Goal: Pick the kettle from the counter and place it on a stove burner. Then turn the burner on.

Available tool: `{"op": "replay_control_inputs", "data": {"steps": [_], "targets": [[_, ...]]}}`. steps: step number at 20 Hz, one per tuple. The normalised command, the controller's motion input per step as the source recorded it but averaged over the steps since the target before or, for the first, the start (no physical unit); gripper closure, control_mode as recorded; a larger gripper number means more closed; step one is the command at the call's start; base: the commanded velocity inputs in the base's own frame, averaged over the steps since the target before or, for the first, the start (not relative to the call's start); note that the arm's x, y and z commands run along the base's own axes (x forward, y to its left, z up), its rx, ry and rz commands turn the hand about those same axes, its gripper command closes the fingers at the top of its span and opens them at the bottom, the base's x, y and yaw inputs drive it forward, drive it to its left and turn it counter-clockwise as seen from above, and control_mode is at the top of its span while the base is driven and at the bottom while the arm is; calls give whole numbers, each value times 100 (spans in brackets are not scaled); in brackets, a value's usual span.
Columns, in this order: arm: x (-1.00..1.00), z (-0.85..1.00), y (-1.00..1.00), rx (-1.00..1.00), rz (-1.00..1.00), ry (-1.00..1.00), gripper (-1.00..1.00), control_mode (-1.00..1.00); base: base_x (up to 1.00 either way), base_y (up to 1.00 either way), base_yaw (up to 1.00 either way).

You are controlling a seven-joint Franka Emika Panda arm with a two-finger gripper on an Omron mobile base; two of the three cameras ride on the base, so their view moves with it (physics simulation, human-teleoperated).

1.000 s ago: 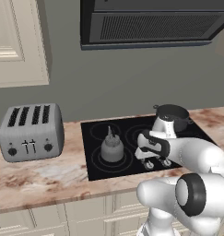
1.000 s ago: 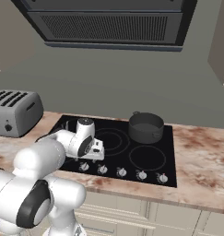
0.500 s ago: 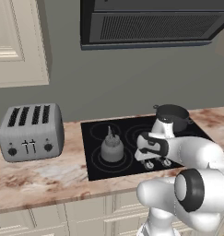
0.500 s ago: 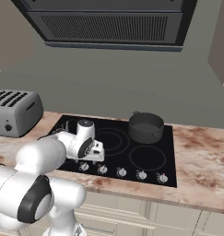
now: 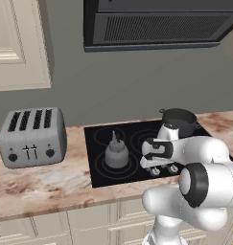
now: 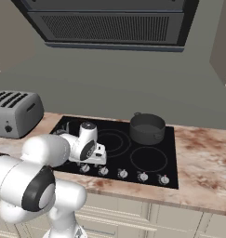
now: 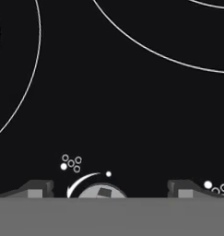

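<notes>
The kettle point(image 5: 116, 154) sits on a stove burner point(image 5: 107, 163) of the black cooktop point(image 6: 154, 139), left of the dark pot point(image 6: 147, 128). The tool point(image 7: 109, 190) hangs spread wide and empty over a front knob point(image 7: 102, 191) — fingertips point(image 7: 37, 189) flanking it.

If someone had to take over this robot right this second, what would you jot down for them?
Gripper: open, holding nothing, low over the front row of knobs, with one knob between its fingertips.
Kettle: already off the counter, upright on the front-left ringed stove burner of the black cooktop.
Dark pot: on the back burner, not part of the job.
Toaster: on the counter left of the cooktop.
Done: kettle moved onto the burner.
Left: close on the knob and turn it to switch the burner on. I cannot tell from here whether this knob belongs to the kettle's burner, so check first.
</notes>
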Motion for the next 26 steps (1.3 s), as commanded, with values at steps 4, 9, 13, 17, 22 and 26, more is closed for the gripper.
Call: {"op": "replay_control_inputs", "data": {"steps": [4,9,13,17,22,26], "targets": [[0,-2,0,0,0,0,-100,-100,0,0,0],[-17,0,0,0,0,0,-100,-100,0,0,0],[-9,0,0,0,0,0,-100,-100,0,0,0],[-14,-2,0,0,0,0,-100,-100,0,0,0],[0,-14,2,-1,0,3,-100,-100,0,0,0],[0,-37,8,-5,0,7,100,-100,0,0,0]]}}
